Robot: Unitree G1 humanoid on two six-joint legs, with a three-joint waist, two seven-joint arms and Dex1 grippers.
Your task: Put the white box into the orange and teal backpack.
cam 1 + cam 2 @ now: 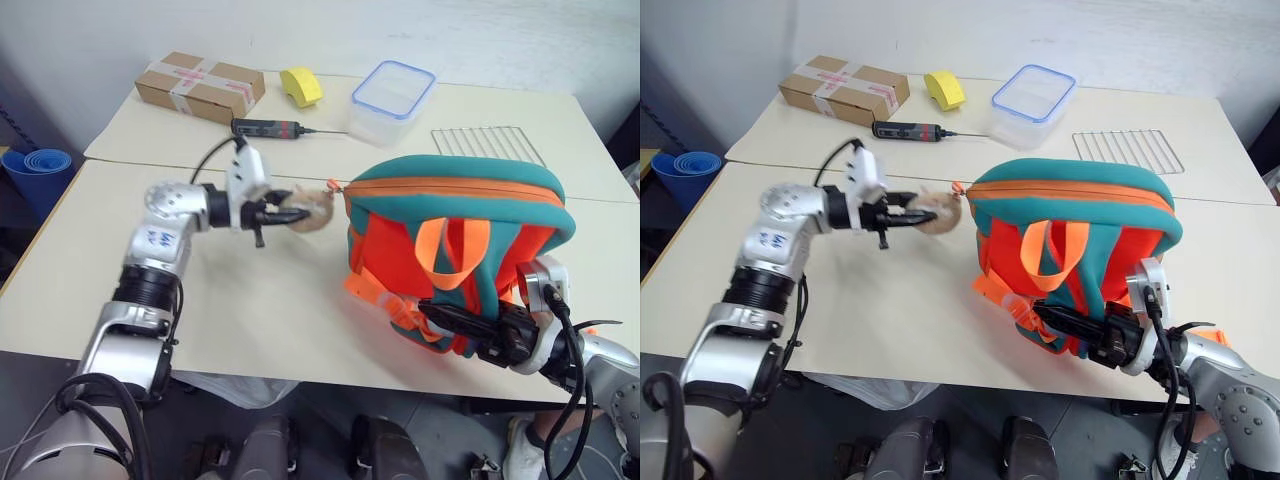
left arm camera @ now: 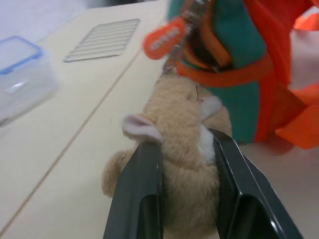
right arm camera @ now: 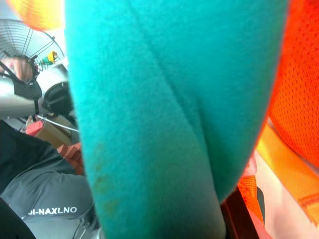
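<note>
The orange and teal backpack (image 1: pixel 455 235) stands upright on the near table, right of centre, its zipper closed along the top. A tan plush cat (image 1: pixel 312 211) hangs from the zipper's left end by an orange tag (image 2: pixel 163 42). My left gripper (image 1: pixel 285 214) reaches in from the left and is shut on that plush, with its black fingers (image 2: pixel 139 189) pressing both sides. My right gripper (image 1: pixel 452 325) is at the backpack's lower front edge, shut on its teal fabric (image 3: pixel 149 124) beside the orange straps. The white box is the clear blue-rimmed container on the far table.
On the far table lie a brown taped cardboard box (image 1: pixel 200 85), a yellow block (image 1: pixel 301 86), a clear blue-rimmed container (image 1: pixel 392 100), a wire rack (image 1: pixel 487 143) and a black tool with a thin metal shaft. A blue roll (image 1: pixel 40 165) stands on the floor, left.
</note>
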